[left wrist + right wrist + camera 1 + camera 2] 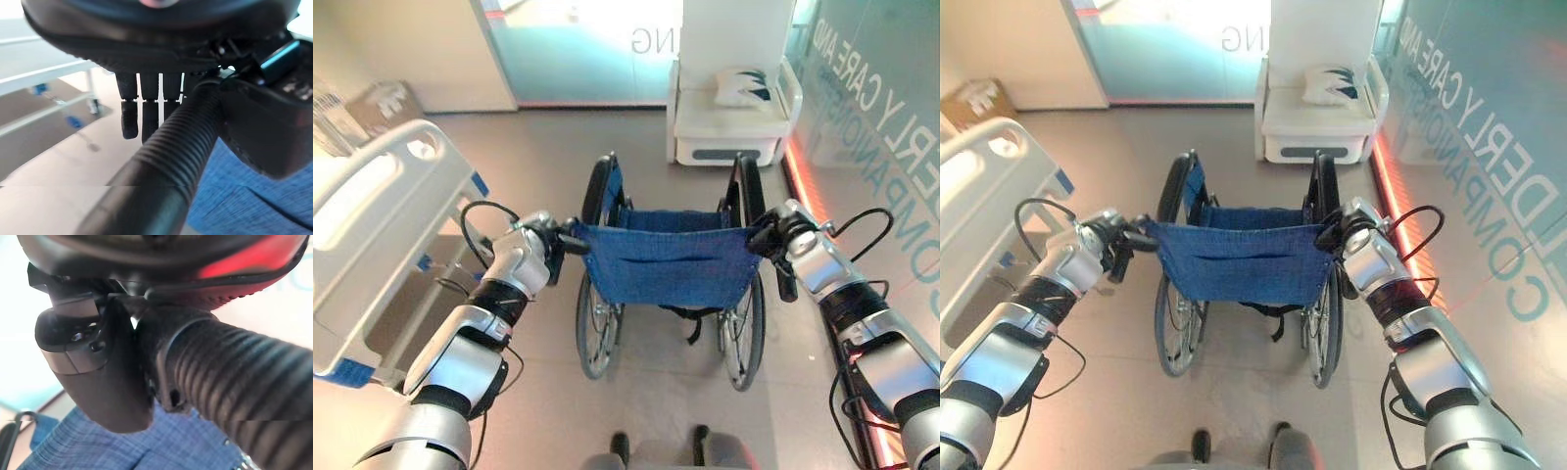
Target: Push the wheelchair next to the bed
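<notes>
Left hand [551,247]: you are gripping the wheelchair's left push handle [168,161]; the wrist view shows the ribbed grip lying in the palm with the fingers [130,115] curling down over it, though how tightly they are closing is hard to judge.
Right hand [773,235]: you are holding the right push handle [230,377], the thumb [105,377] pressing in just beside the ribbed grip; the fingers are hidden behind it, so the wrap is only a likely reading.
Wheelchair [668,262]: it is standing straight ahead of you, blue seat back [668,259] spanning between your two hands, facing away from you.
Bed [382,235]: it is lying to the wheelchair's left, its white end board near your left forearm, well apart from the left wheel [594,338].
White armchair [729,117]: it is sitting beyond the wheelchair, ahead and slightly right, with a pillow [744,86] on it.
Risk, steering: if you are pushing evenly, you are heading for the armchair, not the bed; you are needing a leftward turn.
Risk, left arm: turning left, your left elbow is likely to be brushing the end board.
Risk, grip: uneven pressure is liable to be slipping a hand off its ribbed grip and swinging the chair.
</notes>
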You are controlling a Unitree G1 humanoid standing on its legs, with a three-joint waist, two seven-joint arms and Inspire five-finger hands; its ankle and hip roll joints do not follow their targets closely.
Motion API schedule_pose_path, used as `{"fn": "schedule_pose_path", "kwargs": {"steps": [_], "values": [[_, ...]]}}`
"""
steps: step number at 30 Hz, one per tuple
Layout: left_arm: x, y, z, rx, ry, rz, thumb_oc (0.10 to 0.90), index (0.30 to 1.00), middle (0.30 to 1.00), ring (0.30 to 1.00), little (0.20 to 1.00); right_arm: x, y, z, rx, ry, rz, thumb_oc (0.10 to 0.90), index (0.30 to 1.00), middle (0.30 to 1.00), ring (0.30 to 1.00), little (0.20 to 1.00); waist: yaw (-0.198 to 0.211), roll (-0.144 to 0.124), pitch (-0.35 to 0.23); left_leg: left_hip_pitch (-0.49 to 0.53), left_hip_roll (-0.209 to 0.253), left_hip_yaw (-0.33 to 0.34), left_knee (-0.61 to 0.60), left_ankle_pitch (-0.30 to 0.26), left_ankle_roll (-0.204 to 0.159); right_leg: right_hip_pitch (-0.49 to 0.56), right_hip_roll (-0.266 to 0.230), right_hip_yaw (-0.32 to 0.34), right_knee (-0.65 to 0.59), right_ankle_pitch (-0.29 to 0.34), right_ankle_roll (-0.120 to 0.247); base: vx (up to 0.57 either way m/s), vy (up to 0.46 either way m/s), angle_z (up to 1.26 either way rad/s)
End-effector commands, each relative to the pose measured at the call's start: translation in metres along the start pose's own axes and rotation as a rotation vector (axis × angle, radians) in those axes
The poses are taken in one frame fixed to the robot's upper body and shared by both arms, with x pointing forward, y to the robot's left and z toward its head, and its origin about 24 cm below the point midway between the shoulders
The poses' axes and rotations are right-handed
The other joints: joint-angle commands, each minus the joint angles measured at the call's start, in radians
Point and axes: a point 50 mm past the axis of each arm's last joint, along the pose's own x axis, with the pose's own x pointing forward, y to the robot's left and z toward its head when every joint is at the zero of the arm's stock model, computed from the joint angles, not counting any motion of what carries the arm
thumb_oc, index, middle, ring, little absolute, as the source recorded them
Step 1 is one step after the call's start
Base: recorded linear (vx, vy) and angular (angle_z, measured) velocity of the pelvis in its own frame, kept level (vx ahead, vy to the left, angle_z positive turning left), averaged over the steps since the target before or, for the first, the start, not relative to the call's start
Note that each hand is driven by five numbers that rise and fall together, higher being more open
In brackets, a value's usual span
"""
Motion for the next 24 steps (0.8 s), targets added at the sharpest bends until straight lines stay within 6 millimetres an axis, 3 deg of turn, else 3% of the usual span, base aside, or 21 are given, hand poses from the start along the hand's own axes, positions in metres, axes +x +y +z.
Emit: {"fn": "schedule_pose_path", "kwargs": {"steps": [1,4,5,7,9,11,12,13,14,17,18,19,21,23,24], "values": [[0.012,-0.116,-0.072,0.017,0.255,-0.393,0.4,0.3,0.3,0.3,0.3,0.0,-0.034,-0.006,-0.168,-0.044,-0.123,0.4,0.3,0.3,0.3,0.3,-0.021,-0.045,0.054,0.12,0.068,0.001,0.011,0.047,-0.024,0.007,0.0,0.006,-0.098,0.131,0.003,0.19,-0.152,0.29],[0.012,-0.121,-0.074,-0.011,0.247,-0.392,0.4,0.3,0.3,0.3,0.3,-0.002,-0.039,-0.006,-0.203,-0.053,-0.137,0.4,0.3,0.3,0.3,0.3,-0.019,-0.05,0.038,0.118,0.113,0.019,0.045,0.118,-0.038,0.027,0.008,-0.021,-0.111,0.118,-0.015,0.21,-0.142,0.23],[0.011,-0.127,-0.077,-0.033,0.24,-0.39,0.4,0.3,0.3,0.3,0.3,-0.003,-0.042,-0.008,-0.228,-0.063,-0.149,0.4,0.3,0.3,0.3,0.3,-0.01,-0.053,0.024,0.106,0.136,0.015,0.09,0.185,-0.052,0.052,0.024,-0.035,-0.124,0.099,-0.034,0.31,-0.19,0.13],[0.01,-0.13,-0.078,-0.037,0.236,-0.387,0.4,0.3,0.3,0.3,0.3,-0.003,-0.044,-0.01,-0.232,-0.064,-0.152,0.4,0.3,0.3,0.3,0.3,0.003,-0.06,0.023,0.072,0.132,0.005,0.134,0.204,-0.051,0.075,0.027,-0.039,-0.134,0.091,-0.041,0.29,-0.186,0.25],[0.008,-0.137,-0.082,-0.049,0.233,-0.39,0.4,0.3,0.3,0.3,0.3,-0.004,-0.043,-0.009,-0.241,-0.072,-0.159,0.4,0.3,0.3,0.3,0.3,0.053,-0.071,0.041,-0.014,0.027,-0.054,0.187,0.156,-0.02,0.112,0.028,-0.024,-0.144,0.084,-0.041,0.31,-0.166,0.04],[0.006,-0.142,-0.086,-0.063,0.227,-0.38,0.4,0.3,0.3,0.3,0.3,-0.003,-0.041,-0.006,-0.251,-0.084,-0.17,0.4,0.3,0.3,0.3,0.3,0.085,-0.06,0.06,-0.086,-0.038,-0.035,0.162,0.154,-0.012,0.157,0.048,-0.017,-0.15,0.069,-0.042,0.32,-0.076,-0.34],[0.006,-0.143,-0.086,-0.068,0.224,-0.376,0.4,0.3,0.3,0.3,0.3,-0.003,-0.04,-0.005,-0.255,-0.088,-0.174,0.4,0.3,0.3,0.3,0.3,0.094,-0.055,0.07,-0.097,-0.048,-0.024,0.153,0.155,-0.013,0.176,0.054,-0.015,-0.153,0.064,-0.042,0.5,-0.053,-0.25],[0.005,-0.142,-0.09,-0.074,0.206,-0.367,0.4,0.3,0.3,0.3,0.3,-0.003,-0.04,-0.005,-0.261,-0.089,-0.188,0.4,0.3,0.3,0.3,0.3,0.131,-0.033,0.091,-0.179,-0.116,0.003,0.097,0.177,-0.018,0.226,0.086,0.001,-0.167,0.052,-0.04,0.47,-0.044,-0.18],[0.005,-0.142,-0.091,-0.081,0.199,-0.364,0.4,0.3,0.3,0.3,0.3,-0.002,-0.04,-0.004,-0.259,-0.091,-0.191,0.4,0.3,0.3,0.3,0.3,0.151,-0.023,0.101,-0.207,-0.141,0.019,0.06,0.195,-0.025,0.255,0.104,0.011,-0.176,0.045,-0.038,0.56,-0.067,-0.34],[0.001,-0.145,-0.1,-0.096,0.194,-0.353,0.4,0.3,0.3,0.3,0.3,-0.002,-0.039,0.0,-0.285,-0.118,-0.183,0.4,0.3,0.3,0.3,0.3,0.215,0.005,0.102,-0.27,-0.188,0.046,-0.079,0.285,-0.037,0.33,0.156,0.045,-0.2,0.025,-0.035,0.44,-0.035,-0.54],[0.0,-0.145,-0.103,-0.098,0.19,-0.349,0.4,0.3,0.3,0.3,0.3,-0.002,-0.04,0.001,-0.301,-0.123,-0.18,0.4,0.3,0.3,0.3,0.3,0.229,0.01,0.097,-0.278,-0.193,0.06,-0.092,0.292,-0.034,0.341,0.167,0.046,-0.197,0.013,-0.036,0.52,0.024,-0.67],[-0.001,-0.143,-0.104,-0.098,0.187,-0.343,0.4,0.3,0.3,0.3,0.3,-0.002,-0.042,0.004,-0.319,-0.131,-0.177,0.4,0.3,0.3,0.3,0.3,0.238,0.014,0.092,-0.283,-0.192,0.07,-0.09,0.291,-0.029,0.344,0.174,0.046,-0.19,0.0,-0.039,0.42,0.096,-0.79],[-0.002,-0.138,-0.108,-0.105,0.186,-0.331,0.4,0.3,0.3,0.3,0.3,0.001,-0.041,0.006,-0.339,-0.127,-0.162,0.4,0.3,0.3,0.3,0.3,0.25,0.008,0.074,-0.255,-0.18,0.116,-0.082,0.209,0.016,0.339,0.171,0.039,-0.144,-0.041,-0.04,0.4,0.135,-0.92],[-0.003,-0.135,-0.114,-0.099,0.199,-0.329,0.4,0.3,0.3,0.3,0.3,0.002,-0.031,0.0,-0.349,-0.106,-0.108,0.4,0.3,0.3,0.3,0.3,0.264,-0.019,0.062,-0.278,-0.188,0.113,0.009,0.131,0.056,0.351,0.144,0.021,-0.062,-0.043,-0.021,0.35,0.1,-0.58],[-0.003,-0.134,-0.115,-0.102,0.2,-0.33,0.4,0.3,0.3,0.3,0.3,0.002,-0.029,-0.002,-0.357,-0.099,-0.097,0.4,0.3,0.3,0.3,0.3,0.268,-0.024,0.06,-0.283,-0.187,0.114,0.018,0.123,0.06,0.351,0.14,0.018,-0.052,-0.039,-0.017,0.5,0.139,-0.01]]}}
